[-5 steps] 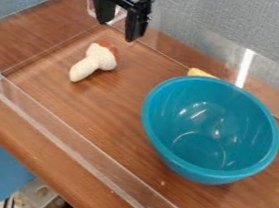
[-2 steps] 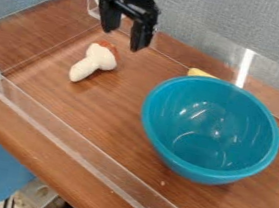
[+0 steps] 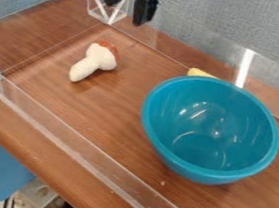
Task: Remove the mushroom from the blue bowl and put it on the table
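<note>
1. At the far left we see the clear acrylic wall [image 3: 20, 105] that borders the counter [image 3: 49, 90], which is of brown wood grain.
2. A little to the right, the mushroom [image 3: 93, 63] lies on its side on the bare counter. Its cream stem points toward the left front and its reddish-brown cap toward the back. It is well apart from the bowl, so we judge that the task is not done yet.
3. Above and behind the mushroom, at the top edge of the picture, hangs the hand [image 3: 129, 5]. Its two dark fingers are spread apart and point down, and nothing is between them. It touches nothing.
4. If we had to take the mushroom, we think it is a light, stiff toy. The thick stem gives two parallel sides, so there the fingers would sit best. The round cap looks smooth and would probably slip out. Lying down, it could also roll a little when it is pushed.
5. Further right, a small yellow object [image 3: 202, 74] shows just behind the bowl's rim; we cannot tell what it is.
6. At the right stands the blue bowl [image 3: 205, 163], upright, glossy and empty inside.
</note>
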Action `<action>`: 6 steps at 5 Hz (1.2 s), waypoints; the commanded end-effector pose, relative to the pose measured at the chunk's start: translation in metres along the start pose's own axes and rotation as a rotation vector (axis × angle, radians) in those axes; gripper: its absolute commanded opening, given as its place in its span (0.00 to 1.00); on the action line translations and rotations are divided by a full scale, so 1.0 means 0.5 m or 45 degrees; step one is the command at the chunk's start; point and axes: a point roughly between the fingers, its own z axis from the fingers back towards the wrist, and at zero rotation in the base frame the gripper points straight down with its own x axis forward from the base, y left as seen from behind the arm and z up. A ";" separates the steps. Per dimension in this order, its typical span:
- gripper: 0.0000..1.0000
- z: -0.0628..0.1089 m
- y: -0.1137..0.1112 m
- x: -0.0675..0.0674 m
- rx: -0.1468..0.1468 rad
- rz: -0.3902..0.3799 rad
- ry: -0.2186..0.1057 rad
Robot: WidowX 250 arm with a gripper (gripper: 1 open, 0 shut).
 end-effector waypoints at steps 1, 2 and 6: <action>1.00 0.037 0.017 0.011 0.034 0.021 -0.062; 1.00 0.030 0.015 0.011 0.035 0.034 -0.044; 1.00 0.032 0.051 -0.034 0.055 0.072 -0.018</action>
